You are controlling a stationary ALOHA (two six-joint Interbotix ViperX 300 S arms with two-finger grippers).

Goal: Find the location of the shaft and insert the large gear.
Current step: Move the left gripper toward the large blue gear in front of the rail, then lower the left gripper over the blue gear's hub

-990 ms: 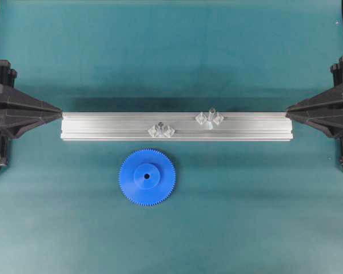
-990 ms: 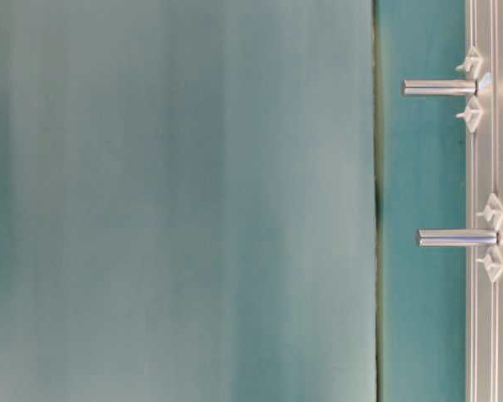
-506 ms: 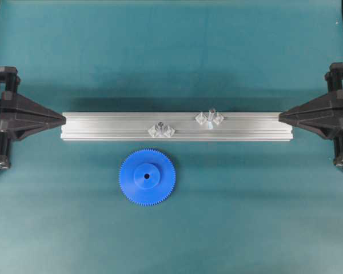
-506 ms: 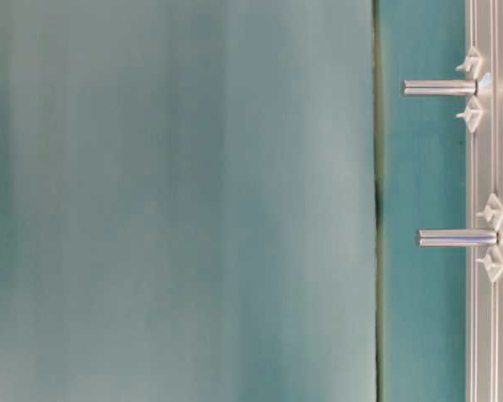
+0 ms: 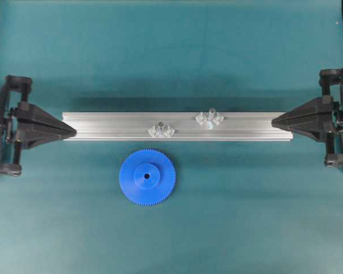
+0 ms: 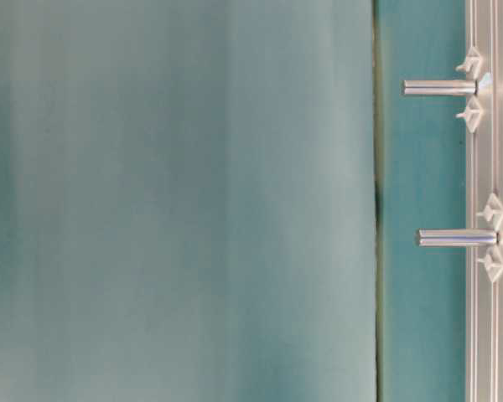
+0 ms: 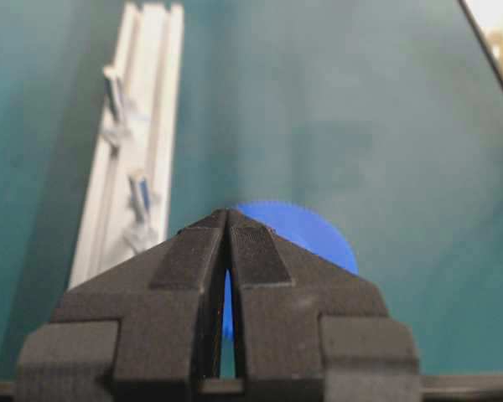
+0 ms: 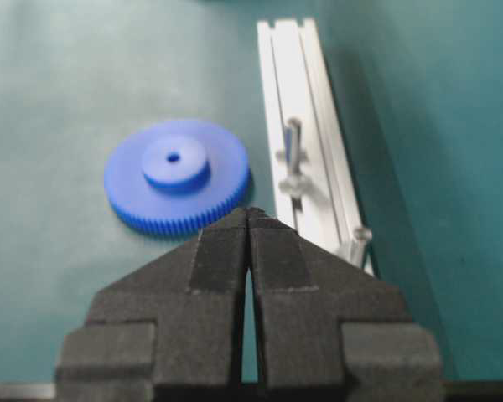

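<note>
The large gear [image 5: 147,177], a bright blue toothed disc with a raised hub, lies flat on the mat just in front of the aluminium rail [image 5: 103,127]. The shaft [image 5: 211,115], a pale peg on a clear winged base, stands on the rail right of centre. My left gripper [image 5: 73,130] is shut and empty, its tip at the rail's left end. My right gripper [image 5: 274,121], shut and empty, points at the right end. In the left wrist view the gear [image 7: 318,236] shows behind the shut gripper [image 7: 228,216]. The right wrist view has the gear [image 8: 176,172], the shaft [image 8: 358,244] and the shut gripper [image 8: 248,213].
A second clear-based mount with a pin about as long stands on the rail left of the shaft. The table-level view shows the rail [image 6: 486,335] with two pins sticking out of it. Teal mat [image 5: 171,51] lies all round.
Both grippers have slid inward toward the rail's ends. The gear, rail and pins have not moved.
</note>
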